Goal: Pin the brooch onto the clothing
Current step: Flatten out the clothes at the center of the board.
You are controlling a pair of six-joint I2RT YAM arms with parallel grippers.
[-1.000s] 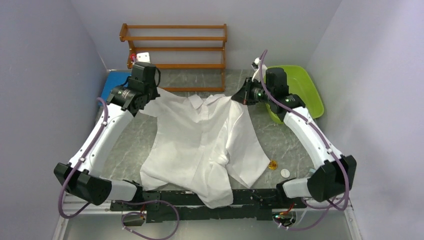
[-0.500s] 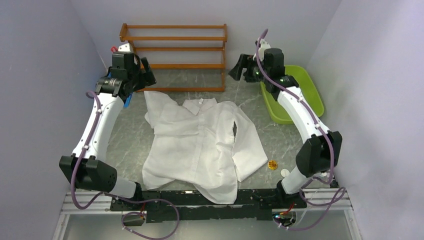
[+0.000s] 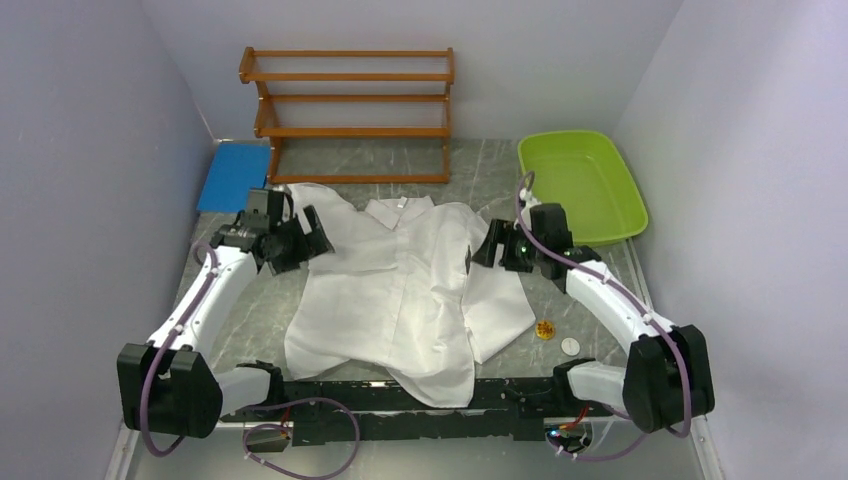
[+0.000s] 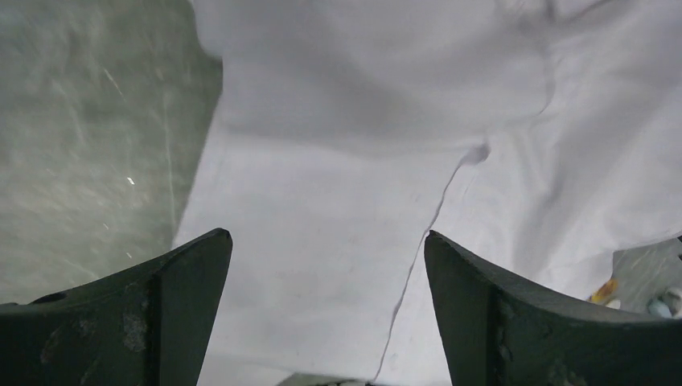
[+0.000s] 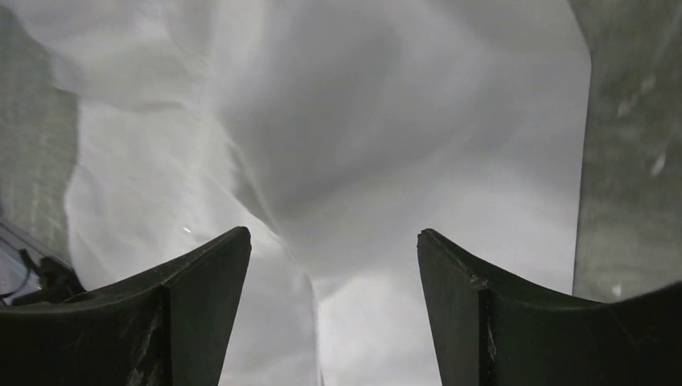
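The clothing, a white short-sleeved shirt [image 3: 400,290], lies spread on the table with its collar toward the back. My left gripper [image 3: 310,243] hangs open over the shirt's left sleeve, with white fabric [image 4: 338,161] below and nothing between its fingers [image 4: 328,237]. My right gripper [image 3: 482,248] stands open over the right sleeve, also empty [image 5: 334,233], above folded cloth [image 5: 386,129]. The brooch, a small golden disc [image 3: 545,329], lies on the table just off the shirt's right hem. It shows as an orange speck [image 4: 603,289] at the left wrist view's edge.
A wooden rack [image 3: 350,100] stands at the back wall. A green basin [image 3: 585,185] sits at the back right and a blue pad [image 3: 232,175] at the back left. A small white disc [image 3: 569,346] lies beside the brooch.
Both grippers let go of the shirt's shoulders, rose toward the back, then came down and forward over the sleeves. The shirt settled flatter on the table.
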